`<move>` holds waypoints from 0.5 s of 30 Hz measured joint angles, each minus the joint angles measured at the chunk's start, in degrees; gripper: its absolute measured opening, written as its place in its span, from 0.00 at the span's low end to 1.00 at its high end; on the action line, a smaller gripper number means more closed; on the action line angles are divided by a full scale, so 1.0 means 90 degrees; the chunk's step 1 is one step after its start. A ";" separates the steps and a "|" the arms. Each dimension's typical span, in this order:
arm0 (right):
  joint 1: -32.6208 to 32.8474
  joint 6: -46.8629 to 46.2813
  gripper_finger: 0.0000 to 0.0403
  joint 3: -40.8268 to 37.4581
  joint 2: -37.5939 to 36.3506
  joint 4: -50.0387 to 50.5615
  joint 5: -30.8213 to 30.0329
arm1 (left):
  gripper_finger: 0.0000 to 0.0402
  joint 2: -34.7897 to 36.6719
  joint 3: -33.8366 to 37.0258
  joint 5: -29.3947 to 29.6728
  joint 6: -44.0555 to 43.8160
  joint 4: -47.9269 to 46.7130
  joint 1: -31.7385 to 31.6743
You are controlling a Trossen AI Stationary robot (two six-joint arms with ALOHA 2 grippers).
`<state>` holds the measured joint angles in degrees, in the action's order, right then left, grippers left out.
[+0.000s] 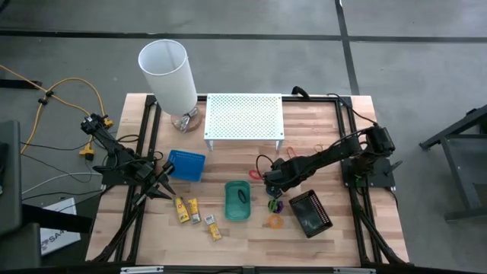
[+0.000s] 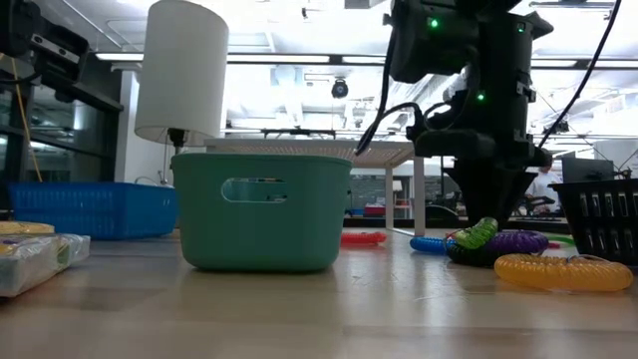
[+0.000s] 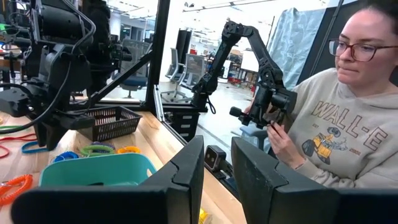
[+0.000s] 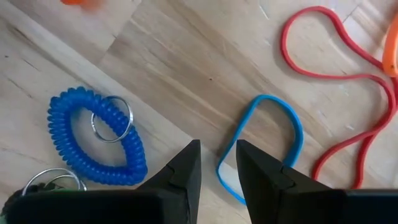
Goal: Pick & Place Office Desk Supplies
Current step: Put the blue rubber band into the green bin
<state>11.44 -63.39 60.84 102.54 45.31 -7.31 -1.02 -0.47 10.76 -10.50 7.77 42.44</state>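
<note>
Hovering right gripper (image 4: 217, 163) over blue band (image 4: 273, 134)

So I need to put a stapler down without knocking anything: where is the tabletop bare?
Bare wood lies right of the white perforated shelf and along the front edge below the green bin. It is crowded around the right gripper: coiled rings, rubber bands and the black basket.
</note>
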 joint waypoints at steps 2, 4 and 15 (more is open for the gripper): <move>0.0000 0.0004 0.22 0.0002 0.0013 0.0004 0.0000 | 0.20 0.0000 0.0000 0.0000 0.0000 0.0000 0.0000; 0.0000 0.0010 0.22 0.0005 0.0093 0.0011 0.0000 | 0.20 0.0000 0.0000 0.0000 0.0000 0.0000 0.0000; -0.0057 0.0032 0.21 0.0005 0.0157 0.0073 0.0300 | 0.20 0.0000 0.0000 0.0000 0.0000 0.0000 0.0000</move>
<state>10.93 -63.11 60.89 103.96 45.96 -4.61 -1.02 -0.47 10.76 -10.50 7.77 42.44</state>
